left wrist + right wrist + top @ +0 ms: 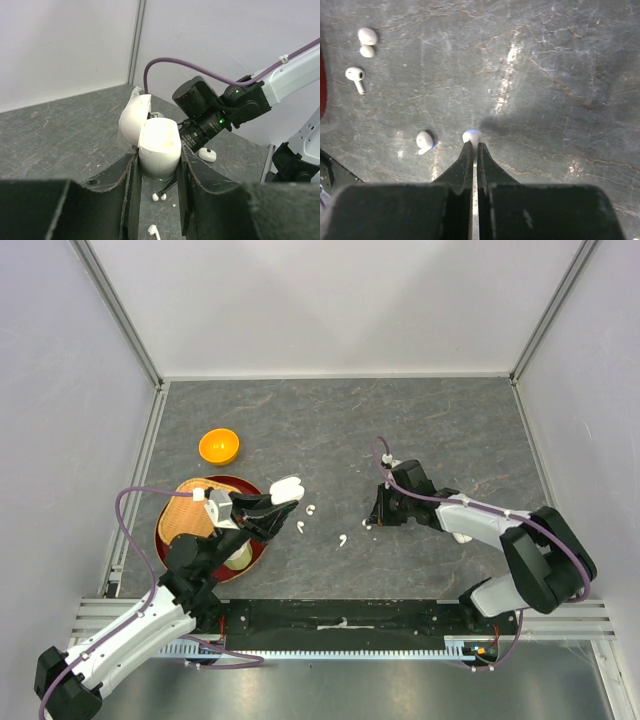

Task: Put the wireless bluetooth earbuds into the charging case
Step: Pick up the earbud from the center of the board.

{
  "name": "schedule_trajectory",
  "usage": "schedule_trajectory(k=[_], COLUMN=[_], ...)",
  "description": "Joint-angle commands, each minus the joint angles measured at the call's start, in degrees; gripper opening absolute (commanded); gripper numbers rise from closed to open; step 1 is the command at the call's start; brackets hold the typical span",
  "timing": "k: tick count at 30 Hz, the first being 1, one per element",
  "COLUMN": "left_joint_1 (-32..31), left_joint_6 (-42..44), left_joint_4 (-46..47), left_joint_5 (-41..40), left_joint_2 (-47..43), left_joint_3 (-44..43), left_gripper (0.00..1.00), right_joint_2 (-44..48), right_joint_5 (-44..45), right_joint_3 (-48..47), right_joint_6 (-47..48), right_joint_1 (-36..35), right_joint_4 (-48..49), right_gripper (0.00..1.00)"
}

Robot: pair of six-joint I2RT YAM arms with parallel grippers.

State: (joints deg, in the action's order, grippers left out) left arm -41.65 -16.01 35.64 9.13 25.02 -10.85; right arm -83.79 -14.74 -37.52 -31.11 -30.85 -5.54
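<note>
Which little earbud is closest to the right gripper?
The earbud pinched at the right gripper's tips, glinting blue. The other earbuds lie loose on the table, farther left.

My left arm (135, 628) and right arm (478, 521) are white links with black joints; a purple cable (121, 510) loops off each wrist; fingers (462, 165) black, tapered

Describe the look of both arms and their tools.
The left arm and right arm have white links, black joints and a looping purple cable each. The left tool and right tool are black with dark fingers. Small green lights dot the right wrist.
</note>
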Motion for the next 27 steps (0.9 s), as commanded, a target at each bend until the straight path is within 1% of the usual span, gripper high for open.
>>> schedule_trajectory(k=[1,9,10,12,13,14,15,17,18,22,25,27], left_joint_1=[-0.1,-0.1,-0.1,-0.1,-0.1,0.0,-0.1,-0.1,-0.1,-0.1,0.0,0.0], left_joint_6=[0.5,2.4,2.6,3.3,3.4,3.8,3.8,3.8,3.8,3.5,2.7,2.3], left_joint_4=[0.7,0.7,0.7,1.4,1.6,1.9,2.2,2.4,2.6,3.2,4.5,5.1], left_joint_5=[0.5,5.2,6.8,9.1,9.9,11.6,12.4,14.9,15.5,18.5,20.8,22.3], left_joint_2=[0.2,2.3,2.6,3.3,3.5,4.0,4.2,4.6,5.1,6.6,8.3,9.1], left_joint_3=[-0.4,-2.1,-2.2,-2.5,-2.6,-2.9,-3.0,-3.6,-3.7,-4.9,-5.6,-6.0], left_gripper=[0.02,0.02,0.02,0.02,0.02,0.02,0.02,0.02,0.02,0.02,0.02,0.02], right_joint_2=[7.5,21.7,23.9,25.8,27.1,27.5,28.1,28.2,28.2,28.3,28.2,27.9], right_joint_5=[-2.6,-10.3,-13.6,-17.6,-21.6,-23.3,-27.3,-31.4,-35.0,-39.6,-41.1,-41.5], right_joint_3=[-0.9,-6.2,-6.7,-7.9,-8.4,-9.4,-10.0,-12.2,-12.8,-16.0,-18.1,-19.7], right_joint_6=[1.9,5.0,5.7,6.0,6.3,6.3,6.9,7.4,7.6,10.0,11.6,14.2], right_joint_1=[0.0,0.0,0.0,0.0,0.0,-0.1,-0.1,-0.2,-0.3,-1.1,-2.2,-3.9], right_joint_4=[0.5,1.1,2.0,3.6,4.8,5.2,5.2,6.8,7.3,7.5,6.6,5.7], right_gripper=[0.0,0.0,0.0,0.0,0.0,0.0,0.0,0.0,0.0,0.0,0.0,0.0])
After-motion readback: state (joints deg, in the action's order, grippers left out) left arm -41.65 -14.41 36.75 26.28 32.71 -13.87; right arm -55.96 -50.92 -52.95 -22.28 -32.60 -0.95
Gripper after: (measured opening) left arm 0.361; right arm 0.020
